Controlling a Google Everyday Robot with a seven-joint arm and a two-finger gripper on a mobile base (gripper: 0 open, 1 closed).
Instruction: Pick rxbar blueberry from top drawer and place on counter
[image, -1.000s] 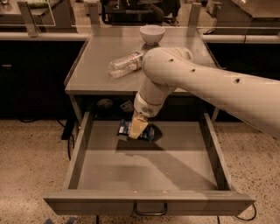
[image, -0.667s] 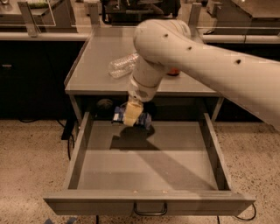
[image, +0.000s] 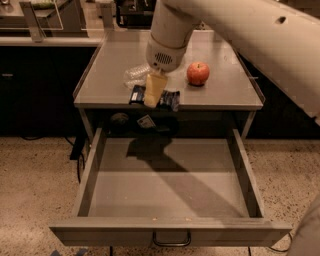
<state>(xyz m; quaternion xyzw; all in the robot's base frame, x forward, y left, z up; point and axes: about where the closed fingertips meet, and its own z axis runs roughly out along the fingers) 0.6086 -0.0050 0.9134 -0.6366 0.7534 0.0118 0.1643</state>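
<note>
Navy-wrapped, the rxbar blueberry (image: 170, 99) had risen from the back of the top drawer (image: 170, 192) since the earlier frame and hung pinched in my gripper (image: 151, 102) at the front edge of the counter (image: 227, 95). The one camera view held one bar, one red apple (image: 198, 73), one clear bottle (image: 133, 76) and one open drawer. My arm covered part of the bottle, my fingers (image: 156, 86) hid the bar's middle, and I could not tell whether the bar touched the counter.
</note>
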